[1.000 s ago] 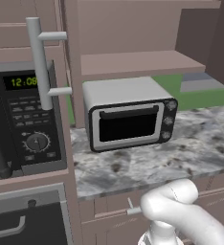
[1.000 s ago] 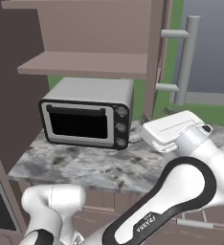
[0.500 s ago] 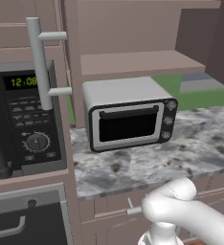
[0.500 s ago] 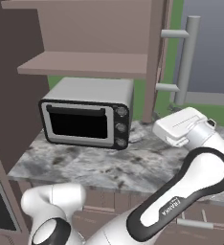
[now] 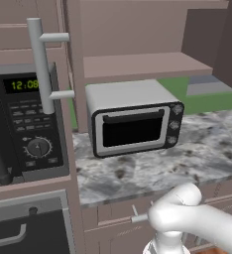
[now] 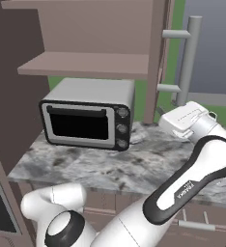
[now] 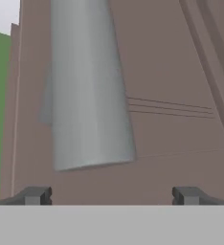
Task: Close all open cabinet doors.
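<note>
Two mauve-brown wooden cabinet doors stand open above the speckled grey stone worktop (image 5: 187, 154): the left door (image 5: 68, 74) and the right door (image 6: 158, 58). The gripper (image 7: 111, 195), fingers spread and empty, faces the right door's upright silver bar handle (image 6: 190, 58), straight ahead and close. The silver toaster oven (image 6: 88, 113) sits well left.

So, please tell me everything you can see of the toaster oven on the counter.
The toaster oven is a silver-grey, metal-looking box with a dark glass door, a bar handle along the door's top and three round knobs stacked on its right side. Its door is shut. It stands upright on the speckled grey stone counter, under the open cabinet's shelf. Nothing else touches it.
</note>
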Available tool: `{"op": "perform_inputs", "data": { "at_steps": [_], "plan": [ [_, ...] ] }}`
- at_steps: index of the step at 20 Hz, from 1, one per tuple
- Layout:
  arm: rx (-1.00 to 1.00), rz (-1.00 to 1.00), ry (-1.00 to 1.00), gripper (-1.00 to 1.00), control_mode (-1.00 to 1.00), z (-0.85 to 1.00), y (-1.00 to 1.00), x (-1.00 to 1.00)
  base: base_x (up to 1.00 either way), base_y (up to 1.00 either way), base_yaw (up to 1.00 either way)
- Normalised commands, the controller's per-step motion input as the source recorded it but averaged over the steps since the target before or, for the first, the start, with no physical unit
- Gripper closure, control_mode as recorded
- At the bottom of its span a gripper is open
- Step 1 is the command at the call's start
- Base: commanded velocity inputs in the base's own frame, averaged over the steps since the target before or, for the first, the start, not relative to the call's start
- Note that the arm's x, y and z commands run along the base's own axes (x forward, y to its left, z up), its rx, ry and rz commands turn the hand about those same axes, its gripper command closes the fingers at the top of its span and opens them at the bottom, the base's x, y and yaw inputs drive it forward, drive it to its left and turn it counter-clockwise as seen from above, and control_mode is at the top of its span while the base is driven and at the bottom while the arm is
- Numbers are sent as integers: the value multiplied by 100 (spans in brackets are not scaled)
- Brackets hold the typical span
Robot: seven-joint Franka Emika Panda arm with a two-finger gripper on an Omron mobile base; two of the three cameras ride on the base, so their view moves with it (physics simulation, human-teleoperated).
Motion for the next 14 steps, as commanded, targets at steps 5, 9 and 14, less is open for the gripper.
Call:
{"op": "perform_inputs", "data": {
  "at_steps": [5,9,14],
  "plan": [
    [-2,-3,-5,-100,-100,0,33,-6,0,0,0],
    [-4,-7,0,-100,-100,0,57,-1,0,0,0],
    [-2,-12,0,-100,-100,0,63,0,0,0,0]
  ]
}}
